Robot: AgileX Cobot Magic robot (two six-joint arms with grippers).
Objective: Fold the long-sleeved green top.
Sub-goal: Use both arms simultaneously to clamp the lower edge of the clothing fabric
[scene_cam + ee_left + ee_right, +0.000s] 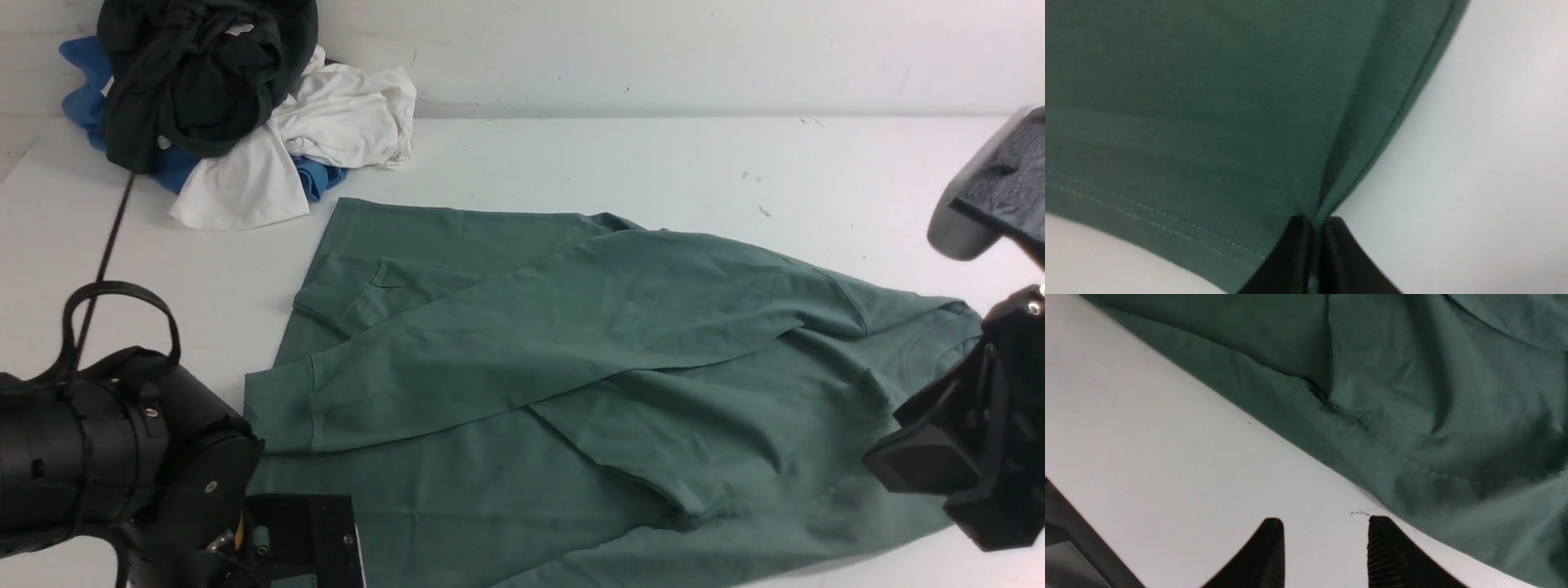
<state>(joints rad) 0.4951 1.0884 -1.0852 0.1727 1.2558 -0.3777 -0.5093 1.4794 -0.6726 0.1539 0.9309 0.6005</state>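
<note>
Green cotton-looking top lies spread on the white table in the front view, both sleeves crossed over the body and the collar end toward the right. A pile of other clothes sits well apart at the far left corner.

Left wrist view: the left gripper is pinched tight on the top's corner, right where the stitched hem meets the side edge, with fabric bunching into the closed fingers.

Right wrist view: the right gripper is spread open over bare table just beside the top's edge, holding nothing.

My take — get the right one onto the cloth too before lifting, then raise both evenly so the crossed sleeves don't slide out.
</note>
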